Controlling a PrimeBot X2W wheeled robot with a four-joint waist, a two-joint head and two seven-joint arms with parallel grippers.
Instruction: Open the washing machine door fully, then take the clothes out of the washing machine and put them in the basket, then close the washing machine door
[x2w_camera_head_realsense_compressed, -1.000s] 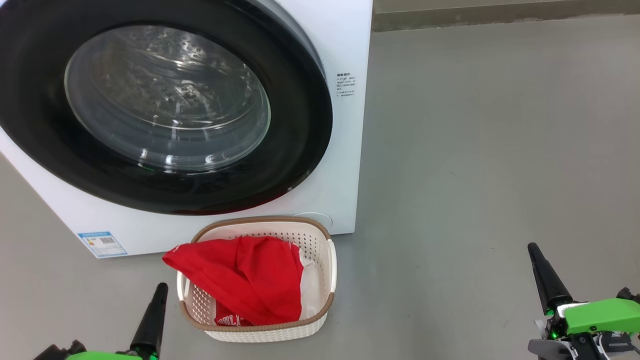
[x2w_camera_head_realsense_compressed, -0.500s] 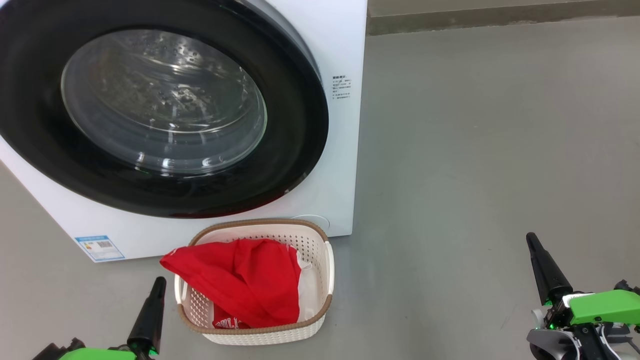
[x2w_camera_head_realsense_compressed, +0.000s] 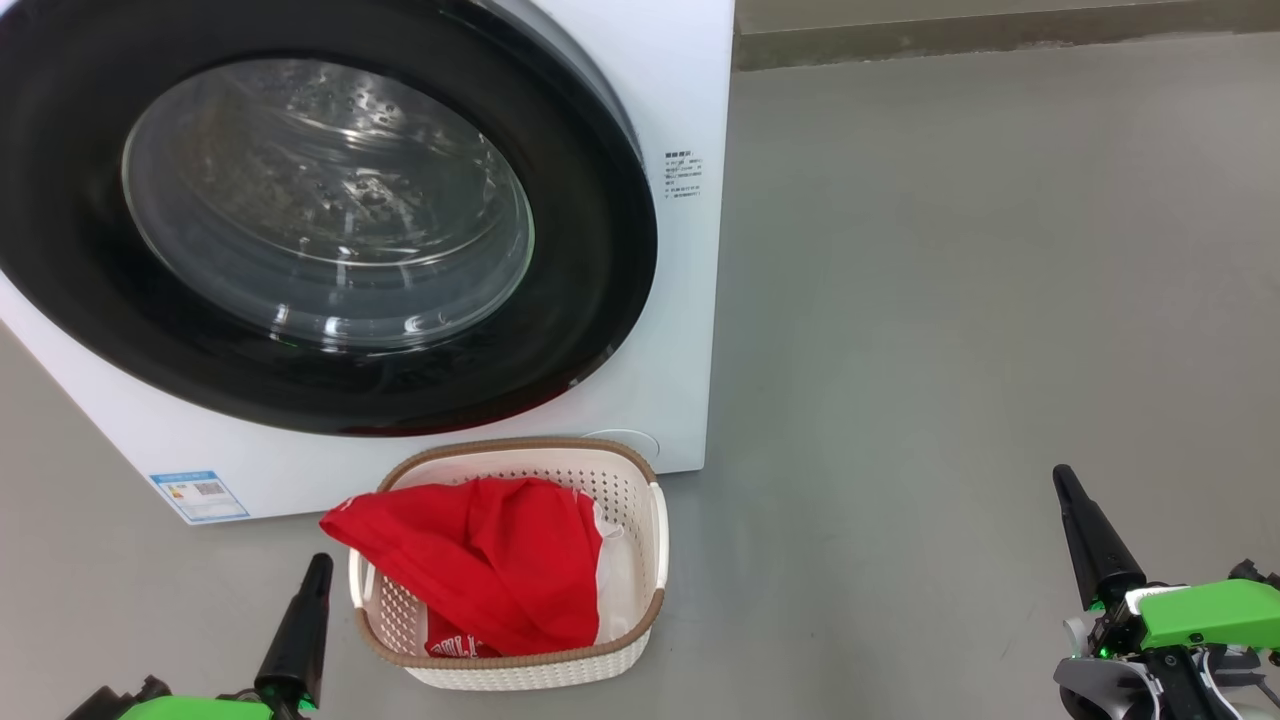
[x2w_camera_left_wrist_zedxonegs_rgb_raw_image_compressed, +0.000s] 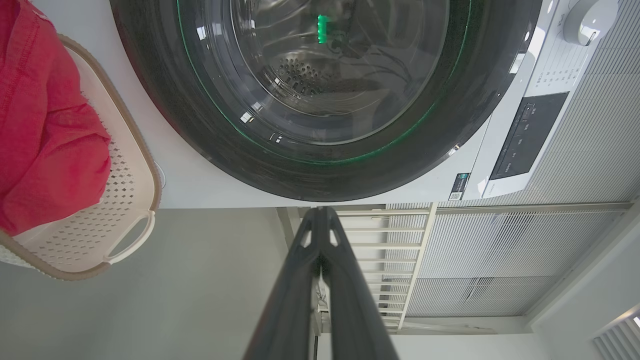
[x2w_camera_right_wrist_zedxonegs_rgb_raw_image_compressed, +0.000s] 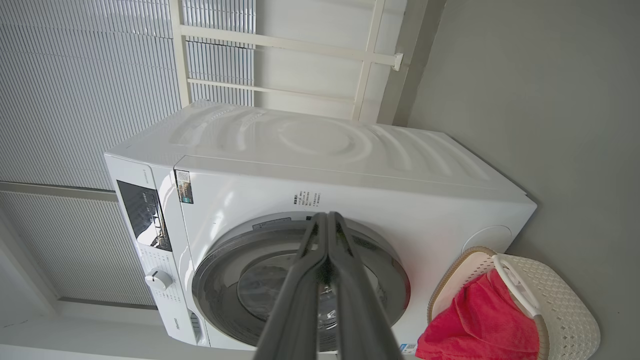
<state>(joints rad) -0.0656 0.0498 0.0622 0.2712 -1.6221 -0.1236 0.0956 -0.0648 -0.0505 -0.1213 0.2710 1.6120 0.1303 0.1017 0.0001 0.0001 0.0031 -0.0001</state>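
Nudged slightly forward, left gripper (x2w_camera_head_realsense_compressed: 319, 562) and right gripper (x2w_camera_head_realsense_compressed: 1062, 476) are pinched shut, empty; clothes (x2w_camera_head_realsense_compressed: 490, 560) in basket (x2w_camera_head_realsense_compressed: 530, 672).

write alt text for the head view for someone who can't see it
A white washing machine stands at upper left, its round black-rimmed washing machine door shut. On the grey floor before it, a cream basket holds red clothes; the shut left tool and right tool point up from the bottom corners.

Grey floor (x2w_camera_head_realsense_compressed: 950, 300), slatted white wall (x2w_camera_right_wrist_zedxonegs_rgb_raw_image_compressed: 75, 75)
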